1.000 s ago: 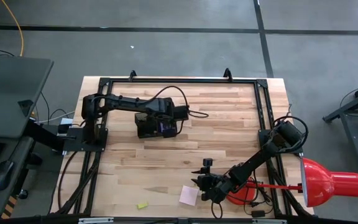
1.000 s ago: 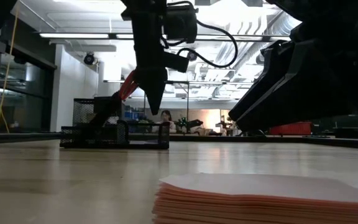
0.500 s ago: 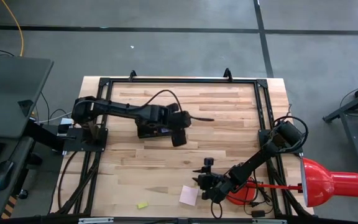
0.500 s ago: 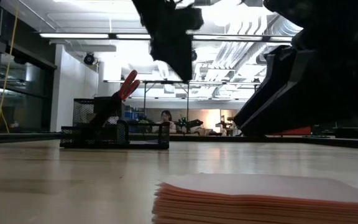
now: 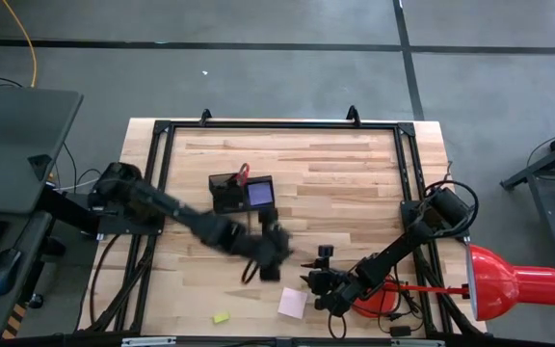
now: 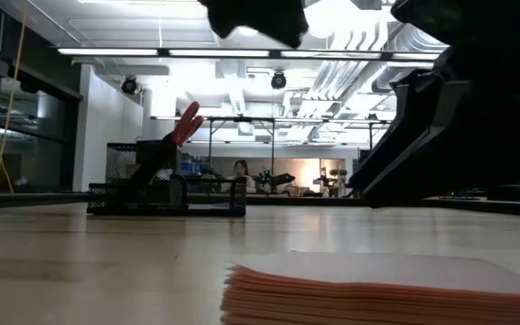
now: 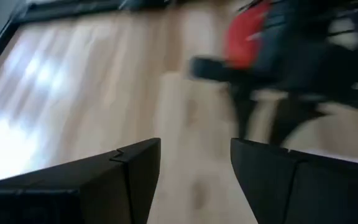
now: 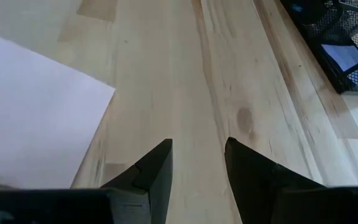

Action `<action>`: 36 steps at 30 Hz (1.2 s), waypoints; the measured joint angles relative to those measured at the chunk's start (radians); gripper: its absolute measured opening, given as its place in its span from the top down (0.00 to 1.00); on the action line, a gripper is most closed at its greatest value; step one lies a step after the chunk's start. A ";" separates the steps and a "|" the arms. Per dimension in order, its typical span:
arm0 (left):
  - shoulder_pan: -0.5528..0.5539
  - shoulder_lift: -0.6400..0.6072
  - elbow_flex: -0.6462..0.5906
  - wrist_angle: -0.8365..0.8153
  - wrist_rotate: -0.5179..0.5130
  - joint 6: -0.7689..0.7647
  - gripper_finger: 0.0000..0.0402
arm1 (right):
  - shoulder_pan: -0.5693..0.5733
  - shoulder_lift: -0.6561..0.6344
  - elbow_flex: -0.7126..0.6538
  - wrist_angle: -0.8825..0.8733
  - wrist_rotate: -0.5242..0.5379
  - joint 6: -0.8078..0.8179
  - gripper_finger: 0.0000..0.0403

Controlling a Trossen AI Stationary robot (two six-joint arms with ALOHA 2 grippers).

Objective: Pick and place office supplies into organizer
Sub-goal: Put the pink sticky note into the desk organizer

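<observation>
The organizer (image 5: pixel 243 193) sits toward the far middle of the desk (image 5: pixel 355 183), a black mesh box with the red-handled scissors (image 5: pixel 242 174) standing in one compartment and the blue-purple note pad (image 5: pixel 258 194) lying in the compartment beside it. In the low view the organizer (image 6: pixel 165 191) stands upright far across the desk with the scissors' red handle (image 6: pixel 186 124) sticking up out of it.

The left hand (image 5: pixel 270 262) reaches out over the middle of the desk, well clear of the organizer and between it and the pink note pad (image 5: pixel 293 303). In its wrist view the two fingers (image 7: pixel 129 180) stand apart with bare wood between them, nothing pinched.

The right hand (image 5: pixel 308 280) is low at the near side of the desk, just beside the pink note pad. Its wrist view shows the fingers (image 8: pixel 151 171) spread a little, with only wood in the gap; the pink note pad (image 8: pixel 33 118) lies off to one side of them, not gripped, and a corner of the organizer (image 8: pixel 347 53) shows farther off.

The pink note pad (image 6: pixel 377 289) fills the near foreground of the low view, flat on the desk. A small yellow eraser (image 5: pixel 221 317) lies near the front edge, apart from the pad. The red lamp (image 5: pixel 514 284) rests at the right side of the desk
</observation>
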 joint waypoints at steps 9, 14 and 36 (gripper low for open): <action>-0.231 -0.085 -0.267 0.337 -0.168 -0.076 0.55 | 0.032 0.001 0.000 0.028 0.022 -0.170 0.66; -0.349 -0.107 -0.333 0.337 -0.265 -0.151 0.55 | 0.027 0.001 0.003 0.063 -0.066 -0.192 0.66; -0.438 -0.099 -0.442 0.401 -0.414 -0.254 0.55 | 0.099 0.002 0.084 0.093 -0.396 -0.185 0.66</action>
